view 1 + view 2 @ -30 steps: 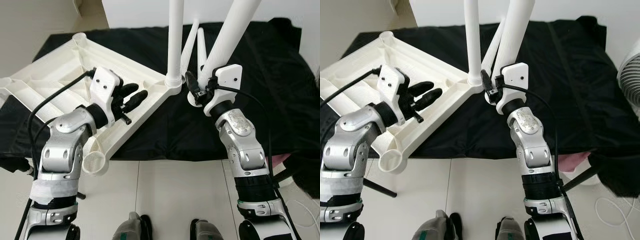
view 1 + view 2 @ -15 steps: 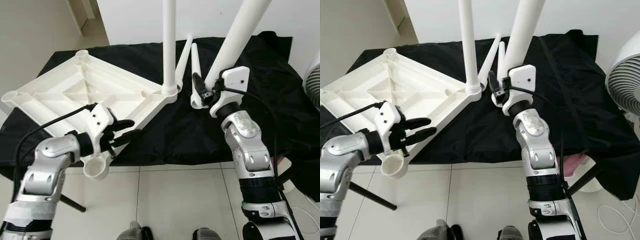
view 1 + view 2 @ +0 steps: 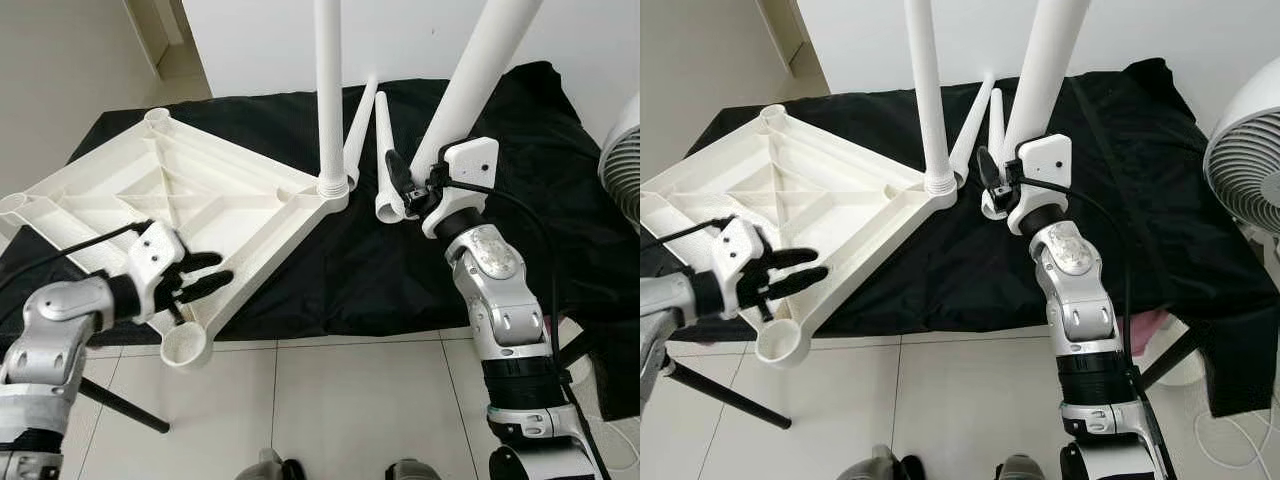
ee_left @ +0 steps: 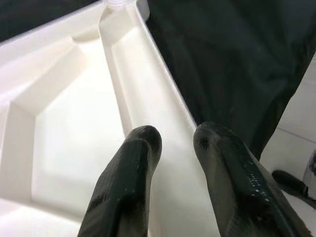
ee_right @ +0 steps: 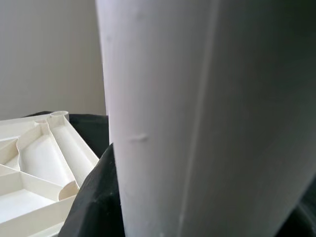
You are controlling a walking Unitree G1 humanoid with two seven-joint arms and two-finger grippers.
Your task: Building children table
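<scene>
The white plastic tabletop (image 3: 170, 195) lies upside down on a black cloth, its ribs facing up. One white leg (image 3: 329, 90) stands upright in its far right corner socket. My right gripper (image 3: 402, 186) is shut on a second, thicker white leg (image 3: 478, 75), holding it tilted just right of that corner; this leg (image 5: 197, 123) looms close in the right wrist view. My left gripper (image 3: 203, 276) is open over the tabletop's near rim (image 4: 163, 163), with its fingers (image 4: 133, 163) holding nothing. The near corner socket (image 3: 186, 346) is empty and juts past the cloth over the floor.
Two loose white legs (image 3: 383, 150) lie on the black cloth (image 3: 350, 270) behind the upright one. A white fan (image 3: 1252, 150) stands at the right. A black stand leg (image 3: 122, 406) slants across the tiled floor at the lower left.
The camera has shifted. My left gripper has drawn back from the tabletop's inner ribs to its near rim, still open. The right gripper keeps its hold on the leg.
</scene>
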